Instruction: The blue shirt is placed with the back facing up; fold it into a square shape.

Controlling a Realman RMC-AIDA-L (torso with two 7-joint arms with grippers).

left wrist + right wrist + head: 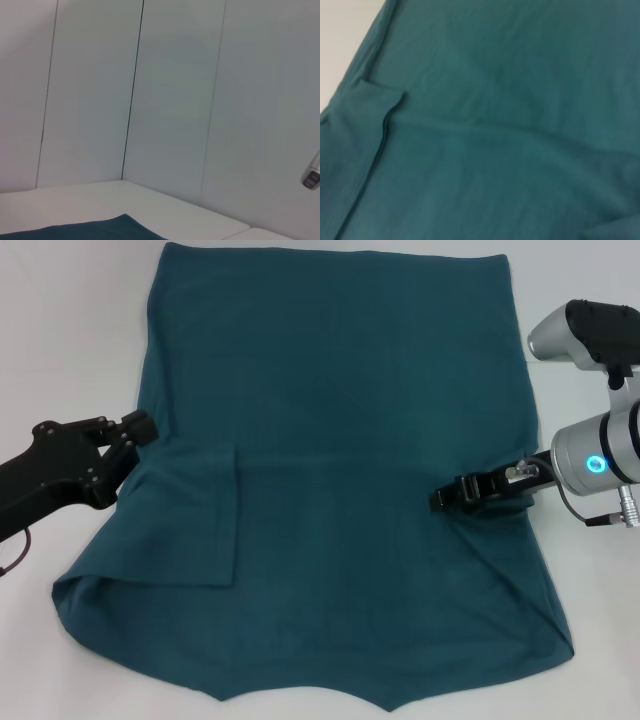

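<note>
The blue shirt (340, 420) lies spread on the white table, plain side up. Its left sleeve (195, 515) is folded inward and rests flat on the body. My right gripper (448, 496) reaches in from the right and is opening on the shirt's right-side fabric, with a crease running from it toward the lower right corner (560, 635). My left gripper (140, 432) is shut on the shirt's left edge, holding it above the table. The right wrist view is filled by the shirt (510, 120) and the folded sleeve's edge (385, 117). A corner of the shirt (100, 229) shows in the left wrist view.
White table (60, 360) surrounds the shirt on the left and right. The shirt's hem (330, 252) lies at the far edge and its neckline (300, 695) at the near edge. Pale wall panels (170, 100) stand behind the table.
</note>
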